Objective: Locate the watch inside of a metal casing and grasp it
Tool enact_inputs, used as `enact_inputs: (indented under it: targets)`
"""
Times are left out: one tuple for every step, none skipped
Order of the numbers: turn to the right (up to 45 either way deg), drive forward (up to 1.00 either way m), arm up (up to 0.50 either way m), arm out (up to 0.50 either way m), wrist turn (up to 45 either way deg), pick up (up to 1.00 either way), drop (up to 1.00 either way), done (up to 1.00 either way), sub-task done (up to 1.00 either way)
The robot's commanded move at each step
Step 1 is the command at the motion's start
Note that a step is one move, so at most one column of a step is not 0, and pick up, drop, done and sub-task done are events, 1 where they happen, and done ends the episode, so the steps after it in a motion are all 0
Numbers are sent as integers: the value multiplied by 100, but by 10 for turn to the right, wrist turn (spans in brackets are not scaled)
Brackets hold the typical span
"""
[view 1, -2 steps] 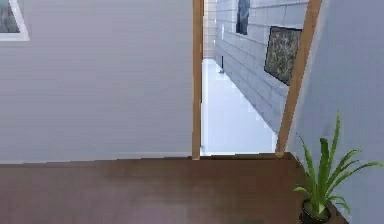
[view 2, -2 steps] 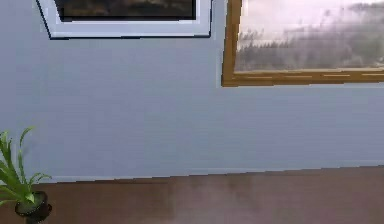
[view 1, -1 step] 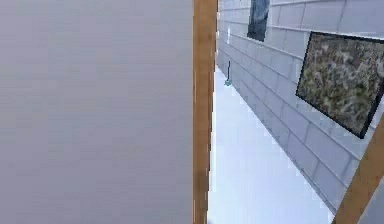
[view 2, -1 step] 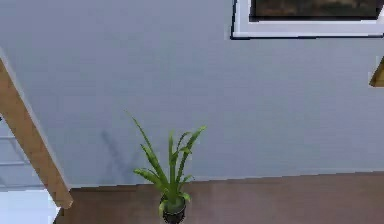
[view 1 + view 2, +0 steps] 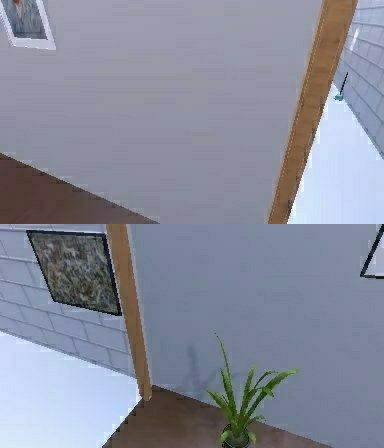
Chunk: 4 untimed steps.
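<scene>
I'm facing a blank wall [image 5: 170, 90]; door frame [image 5: 313, 100] at 2 o'clock is probably my way on. Can't tell gripper state.

Corner frame: the white-framed wall picture [image 5: 25, 22] is cut by the forward view's top and left edges, and its subject is too blurred to tell.
Teal speck: a small teal upright thing [image 5: 340, 94] at the foot of the grey brick wall [image 5: 362, 75] is too small to name (a thin stick shape, no more).
Plant pot: the dark pot of the green long-leaved potted plant [image 5: 243, 399] is cut by the arm side view's bottom edge.
Right frame: a dark-edged white wall picture [image 5: 376, 254] is cut by the right edge, so its content cannot be told.
</scene>
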Motion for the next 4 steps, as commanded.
enact_inputs:
  targets:
    - [0, 5, 0, 0, 0, 0, 0, 0, 0]
    - [450, 0, 0, 0, 0, 0, 0, 0, 0]
    - [330, 0, 0, 0, 0, 0, 0, 0, 0]
    - [0, 85, 0, 0, 0, 0, 0, 0, 0]
